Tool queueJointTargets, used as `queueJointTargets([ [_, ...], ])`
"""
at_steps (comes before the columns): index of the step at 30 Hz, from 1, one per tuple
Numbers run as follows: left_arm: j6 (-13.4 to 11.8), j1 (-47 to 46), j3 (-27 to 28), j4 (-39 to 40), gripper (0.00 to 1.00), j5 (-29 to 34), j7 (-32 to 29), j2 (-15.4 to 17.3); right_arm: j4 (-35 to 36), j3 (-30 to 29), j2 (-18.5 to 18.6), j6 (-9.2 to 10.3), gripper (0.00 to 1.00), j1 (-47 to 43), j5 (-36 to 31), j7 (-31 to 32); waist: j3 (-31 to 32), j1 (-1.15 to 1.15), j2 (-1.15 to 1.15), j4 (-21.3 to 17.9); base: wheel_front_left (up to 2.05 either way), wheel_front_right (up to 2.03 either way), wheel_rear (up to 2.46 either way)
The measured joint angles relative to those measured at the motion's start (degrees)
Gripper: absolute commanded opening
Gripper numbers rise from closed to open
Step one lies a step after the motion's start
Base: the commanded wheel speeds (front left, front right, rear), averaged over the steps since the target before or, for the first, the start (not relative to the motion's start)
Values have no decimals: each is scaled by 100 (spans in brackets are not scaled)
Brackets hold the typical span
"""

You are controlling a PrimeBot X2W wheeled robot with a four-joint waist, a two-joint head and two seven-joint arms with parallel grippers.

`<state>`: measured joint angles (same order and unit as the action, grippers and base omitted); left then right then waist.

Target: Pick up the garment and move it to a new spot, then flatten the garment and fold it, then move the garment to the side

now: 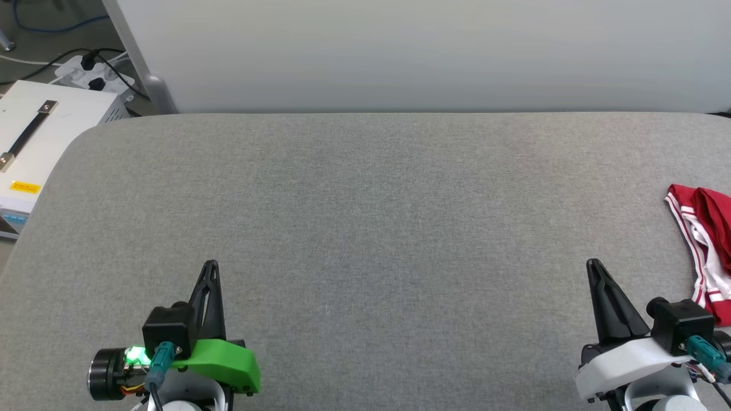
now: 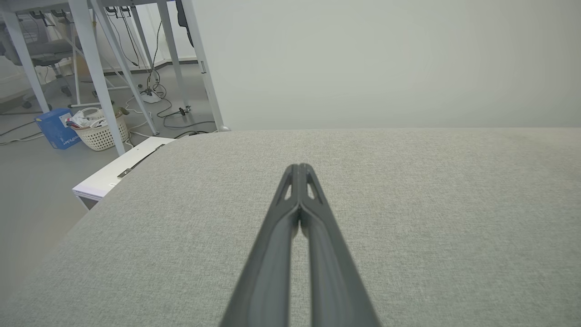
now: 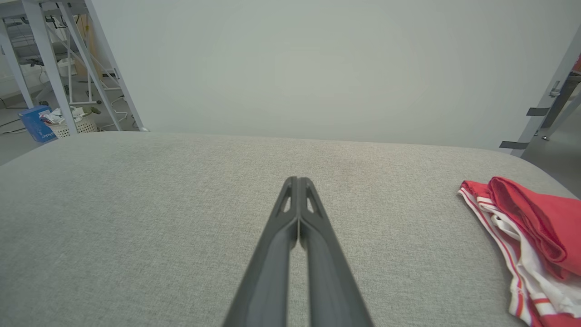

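The garment [image 1: 705, 251] is a red and white jersey with striped trim, lying bunched at the right edge of the grey padded table [image 1: 365, 217]; part of it runs out of the head view. It also lies at the right of the right wrist view, garment [image 3: 531, 240]. My right gripper [image 1: 594, 264] is shut and empty, to the left of the garment and apart from it; its fingertips meet in the right wrist view [image 3: 297, 180]. My left gripper [image 1: 211, 264] is shut and empty at the lower left, far from the garment, its tips together in the left wrist view [image 2: 298, 167].
A pale partition wall [image 1: 400, 51] rises behind the table. Off the table's left end stand a white box with a handle [image 1: 34, 137] and a power strip with cables [image 1: 91, 71]. Table legs [image 2: 97, 72], a white basket [image 2: 97, 131] and a blue box [image 2: 56, 128] stand on the floor.
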<state>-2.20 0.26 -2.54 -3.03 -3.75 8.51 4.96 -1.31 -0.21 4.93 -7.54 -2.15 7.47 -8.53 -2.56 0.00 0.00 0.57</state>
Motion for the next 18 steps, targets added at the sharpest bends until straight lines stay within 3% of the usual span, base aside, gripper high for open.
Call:
queueJointTargets([
  [18,52,-1,67,62,0,86,-203,-52,20,4,-47,0,0,21,-191,200,64,0,0,-14,0,0,0],
])
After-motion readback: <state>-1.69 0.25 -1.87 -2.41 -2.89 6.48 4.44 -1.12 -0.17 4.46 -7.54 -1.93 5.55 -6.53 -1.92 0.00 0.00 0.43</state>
